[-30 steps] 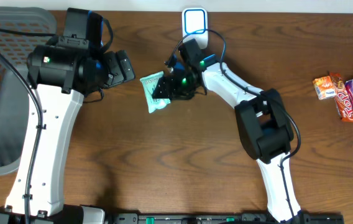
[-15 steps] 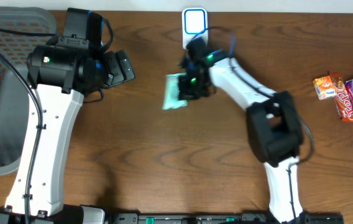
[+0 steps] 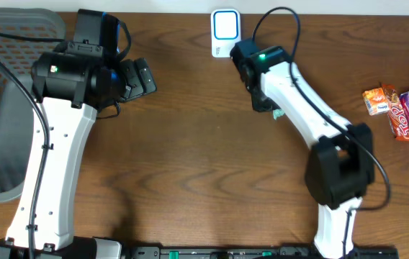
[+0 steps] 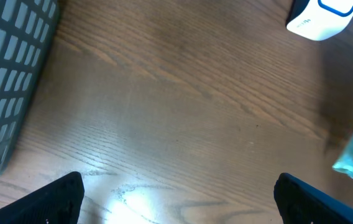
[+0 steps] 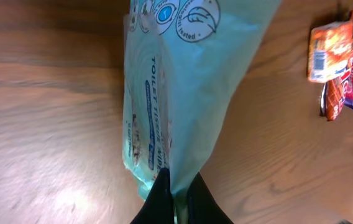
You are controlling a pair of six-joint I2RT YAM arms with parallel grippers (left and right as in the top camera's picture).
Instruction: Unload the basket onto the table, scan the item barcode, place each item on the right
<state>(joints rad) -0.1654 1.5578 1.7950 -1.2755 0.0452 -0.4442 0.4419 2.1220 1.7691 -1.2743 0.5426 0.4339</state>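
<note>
The right arm stretches up beside the scanner (image 3: 225,30). The right gripper (image 5: 175,188) is pinched tight on the edge of the teal wipes packet (image 5: 176,93), which hangs below the wrist. The left gripper (image 4: 179,202) gapes wide over the table (image 3: 190,180), near the basket (image 3: 3,108). Snack packs (image 3: 399,108) lie well apart at the right edge.

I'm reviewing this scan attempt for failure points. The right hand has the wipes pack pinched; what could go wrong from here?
1. The right hand pinches only a thin edge of the wipes pack, so the soft pack may slip or swing.
2. The face the right wrist camera sees shows print but no barcode, and the pack is off to one side of the scanner, so the scan may miss.
</note>
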